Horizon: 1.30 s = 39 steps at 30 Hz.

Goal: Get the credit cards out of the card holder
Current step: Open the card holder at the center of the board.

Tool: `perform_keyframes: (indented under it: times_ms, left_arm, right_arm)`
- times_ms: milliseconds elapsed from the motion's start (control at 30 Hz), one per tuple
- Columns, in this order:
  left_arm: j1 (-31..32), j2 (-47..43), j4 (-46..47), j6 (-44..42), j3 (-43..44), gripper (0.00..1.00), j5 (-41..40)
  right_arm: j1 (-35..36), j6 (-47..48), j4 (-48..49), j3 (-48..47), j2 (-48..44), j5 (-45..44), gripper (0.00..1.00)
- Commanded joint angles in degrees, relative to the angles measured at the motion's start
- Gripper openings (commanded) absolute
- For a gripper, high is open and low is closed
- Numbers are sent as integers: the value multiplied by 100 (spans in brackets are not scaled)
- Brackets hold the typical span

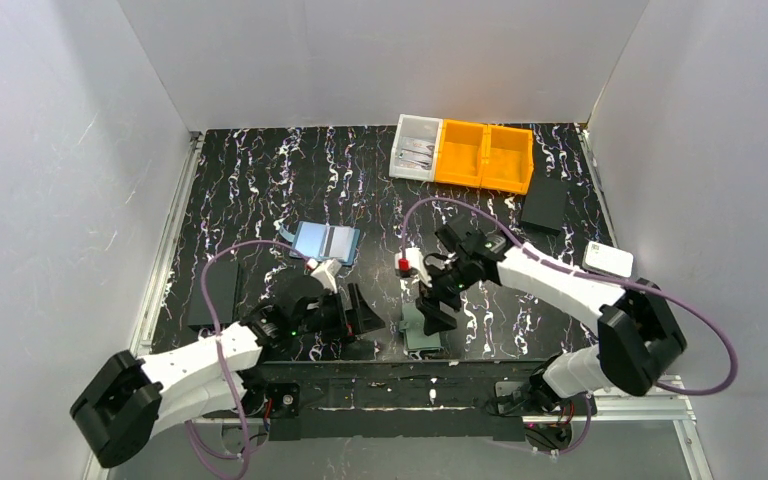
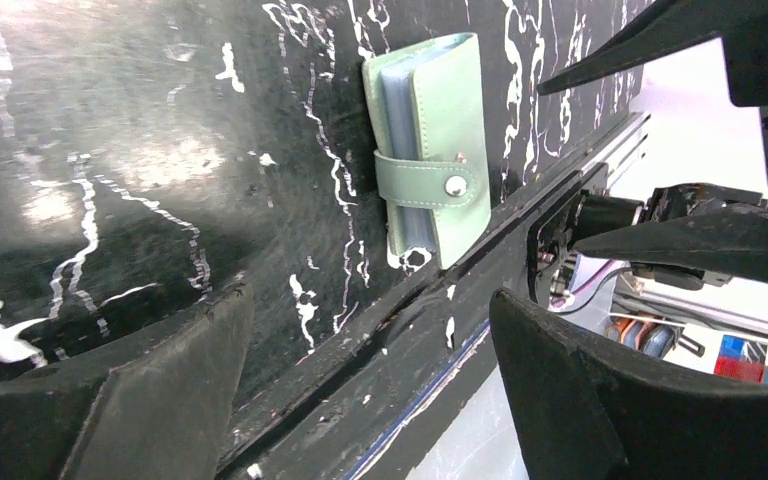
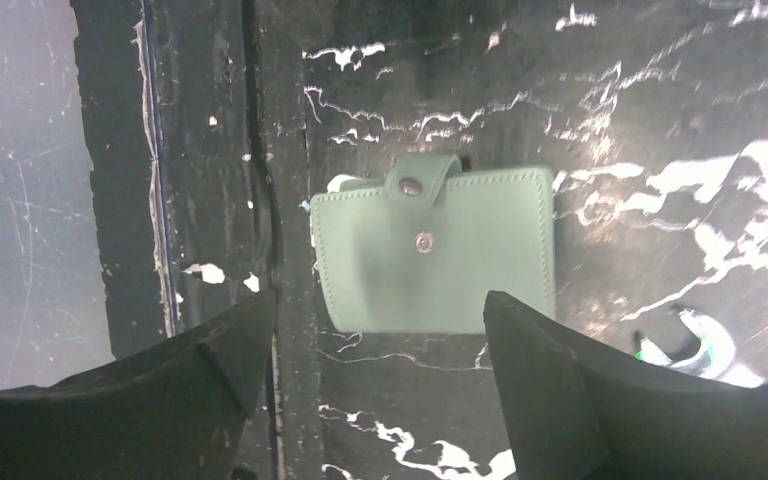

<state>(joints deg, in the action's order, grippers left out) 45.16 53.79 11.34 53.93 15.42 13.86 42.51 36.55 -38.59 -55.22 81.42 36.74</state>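
The sage-green card holder [image 1: 422, 338] lies folded shut on the black marbled table by its near edge. Its tab [image 3: 417, 182] bends over the left edge, and the tab's snap sits apart from a second stud on the cover [image 3: 440, 265]. Grey-blue layers [image 2: 394, 115] show between the covers of the card holder [image 2: 445, 130]; the credit cards are otherwise hidden inside. My right gripper [image 1: 434, 303] [image 3: 378, 300] hovers open just above the holder, holding nothing. To the holder's left my left gripper [image 1: 364, 312] [image 2: 370, 310] is open and empty, pointing at it.
A light-blue flat rectangle with a dark stripe [image 1: 326, 241] lies behind the left gripper. Orange bins [image 1: 484, 156] and a clear box [image 1: 415, 147] stand at the back. At the right are a black box [image 1: 544, 204] and a white object [image 1: 608, 259]. A dark flat piece [image 1: 212, 296] lies far left.
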Motion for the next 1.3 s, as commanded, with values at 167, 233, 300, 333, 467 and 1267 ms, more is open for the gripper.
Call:
perform_keyframes:
  times_ms: [167,233,300,333,467,1267]
  left_arm:
    - [1211,1331,-283,176,1401,86,-1245]
    - [1439,1761,-1196,310,1906,85,-2003]
    - [1680,2201,-2240,389,2556,81,-2600]
    - [1755,2388,-2537,389,2789,74,-2698]
    - [1943,2900,-2998,301,3334,65,-2893]
    - [1984,3356,-3108,416,3471,15,-3168]
  right_arm:
    - [-1180,-1279,1561,929,-818,366,89]
    - [-1345,-1382,1665,980,-931,376,89]
    - [-1487,-1434,1715,1041,-982,424,89]
    - [-1546,-1437,1736,1089,-993,450,89]
    - [-1640,-1467,1854,1213,-1039,486,89]
    - [-1707,-1453,1750,1249,-1028,741,88]
